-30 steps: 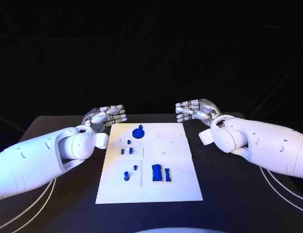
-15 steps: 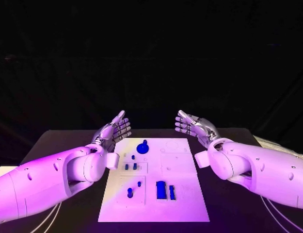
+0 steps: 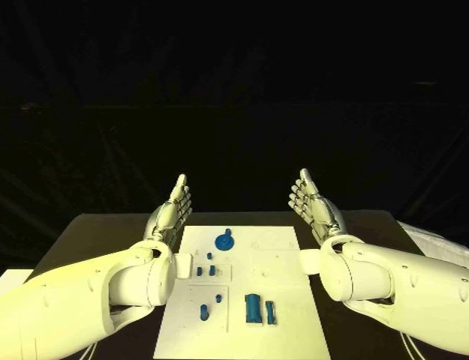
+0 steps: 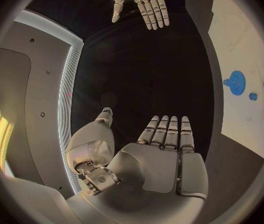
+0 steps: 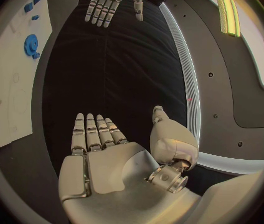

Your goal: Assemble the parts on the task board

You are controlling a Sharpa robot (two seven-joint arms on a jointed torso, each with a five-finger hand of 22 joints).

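Left hand [image 3: 170, 212]: raised above the far left corner of the task board [image 3: 281, 300], flat, fingers straight and side by side, pointing up and away from the robot, palm turned inward toward the other hand. Nothing in it. Left wrist view confirms: left hand [image 4: 160, 157] bare-palmed, fingers extended, thumb standing off to the side.

Right hand [image 3: 317, 211]: mirror pose above the far right corner of the board, flat and upright, palm inward, fingers straight. Holds nothing. Right wrist view: right hand [image 5: 101, 157] with fingers stretched out, thumb apart, palm bare.

The two hands face each other across the board's far end, well apart, neither touching the board nor any part.

Task board: white plate on the black table [image 3: 94, 232], lying between and below the two hands, running back toward the robot between the forearms.

Parts, all resting on the board:
- blue gear [image 3: 226, 240] near the far end, closer to the left hand than the right.
- small blue pegs [image 3: 205, 268] in front of it, left of board centre.
- blue block [image 3: 254, 308] and a narrow blue bar [image 3: 270, 313] just beside it, toward the near end.
- short blue peg [image 3: 204, 312] left of the block, apart from it.
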